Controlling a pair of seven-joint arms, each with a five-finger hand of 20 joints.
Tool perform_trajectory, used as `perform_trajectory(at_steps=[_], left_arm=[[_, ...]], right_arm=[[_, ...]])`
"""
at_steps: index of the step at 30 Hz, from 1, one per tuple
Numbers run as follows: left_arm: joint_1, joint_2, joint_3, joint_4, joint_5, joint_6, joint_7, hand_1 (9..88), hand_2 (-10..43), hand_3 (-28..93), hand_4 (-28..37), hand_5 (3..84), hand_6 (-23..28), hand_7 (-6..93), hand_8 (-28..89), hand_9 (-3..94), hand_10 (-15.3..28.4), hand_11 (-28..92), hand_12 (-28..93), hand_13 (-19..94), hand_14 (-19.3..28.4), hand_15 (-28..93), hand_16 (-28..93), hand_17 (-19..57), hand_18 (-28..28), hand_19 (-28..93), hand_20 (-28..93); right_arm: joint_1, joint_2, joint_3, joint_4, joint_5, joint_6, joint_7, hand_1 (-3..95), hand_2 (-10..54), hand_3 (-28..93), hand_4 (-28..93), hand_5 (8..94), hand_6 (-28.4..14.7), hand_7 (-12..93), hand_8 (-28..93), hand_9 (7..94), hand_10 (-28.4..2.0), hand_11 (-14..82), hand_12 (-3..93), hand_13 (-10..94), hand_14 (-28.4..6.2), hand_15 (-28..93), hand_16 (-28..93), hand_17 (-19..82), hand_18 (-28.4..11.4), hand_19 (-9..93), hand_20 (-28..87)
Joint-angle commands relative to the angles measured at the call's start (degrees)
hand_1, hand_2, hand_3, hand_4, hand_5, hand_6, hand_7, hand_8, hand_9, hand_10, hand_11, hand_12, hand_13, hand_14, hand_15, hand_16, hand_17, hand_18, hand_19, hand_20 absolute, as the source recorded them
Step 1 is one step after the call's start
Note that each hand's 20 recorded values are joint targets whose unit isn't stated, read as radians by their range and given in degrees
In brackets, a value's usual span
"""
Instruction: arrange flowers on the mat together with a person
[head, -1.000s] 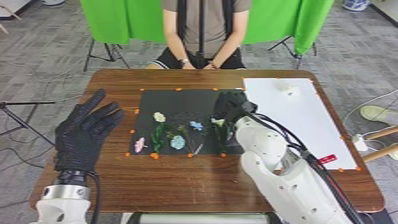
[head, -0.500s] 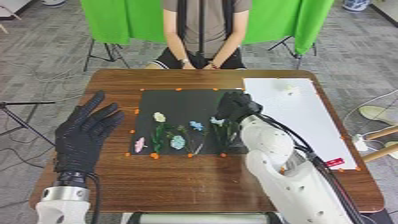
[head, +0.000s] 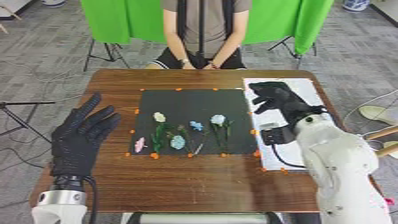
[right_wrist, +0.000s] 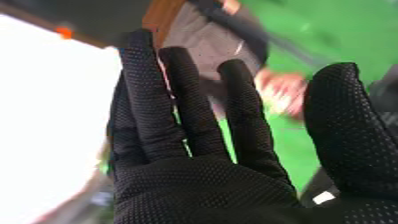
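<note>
The fingers (right_wrist: 151, 110) of the black-gloved right hand (head: 282, 100) are straight and released, and I see nothing grasped in them. This hand is above the white rectangular sheet (head: 302, 86), at the upper right of the frame; if some flower lies under it, I cannot tell. Next to the sheet, in the middle of the frame, the dark rectangular mat (head: 200, 102) bears the artificial flowers: the cream flower (head: 159, 117), the pink flower (head: 139, 144) at its lower left, the pale blue-green flower (head: 178, 142), the small blue flower (head: 196, 125), and the bluish-white flower (head: 218, 120) with green stem more to the right. Farther out, the black-gloved left hand (head: 80, 137) is relaxed at the left of the brown wooden table (head: 178, 180). I judge that the step is to draw the hand back after placing a flower. For doing it well, the hand should open fully, clear the stem and the soft petals, and lift high enough to pass over the others
</note>
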Motion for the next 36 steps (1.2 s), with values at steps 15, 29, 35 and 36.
perform_trajectory(at_steps=[15,29,35,36], left_arm=[[-0.43,-0.35,-0.18,1.12,1.01,-0.49,1.17,22.2,11.6,75,-28.3,36.1,8.4,9.7,-9,39.0,21.3,25,10,30,27.7,49,-12,-4.6,26.4,72,-14],[0.78,-0.56,-0.21,0.88,0.37,0.11,1.29,22.3,11.5,76,-28.3,35.8,8.5,9.7,-9,38.8,22.0,25,10,30,27.6,50,-11,-4.3,26.7,73,-14],[0.84,-0.3,-0.56,0.57,0.8,-0.01,1.45,22.5,11.5,76,-28.3,35.7,8.6,9.7,-9,38.7,22.1,26,10,30,27.5,50,-11,-4.3,26.7,73,-14],[1.26,-0.54,-0.81,0.44,0.84,0.06,1.1,22.5,11.5,76,-28.3,35.7,8.6,9.7,-9,38.7,22.1,26,10,30,27.5,50,-11,-4.2,26.7,73,-14]], right_arm=[[-13.42,-4.79,5.64,-0.68,53.24,5.16,-10.6,18.8,7.0,83,-28,46.8,0.9,12,-13,52.8,-18.6,16.1,11.7,45,-20.6,48,7,6,-18.9,54,16],[-14.36,-6.11,6.31,-1.12,53.41,6.29,-11.02,18.4,7.3,83,-28,47.0,1.4,12,-13,53.0,-18.6,15.9,11.7,44,-20.8,48,7,5,-18.8,54,17],[-13.73,-6.68,6.41,-1.01,52.81,4.97,-10.7,18.4,7.4,83,-28,47.1,1.5,12,-13,53.1,-18.6,15.9,11.8,44,-20.8,48,7,5,-18.8,54,18],[-13.86,-6.64,6.37,-1.08,52.52,4.91,-10.73,18.4,7.4,83,-28,47.1,1.5,12,-13,53.2,-18.6,15.9,11.8,44,-20.8,48,7,5,-18.8,54,18]])
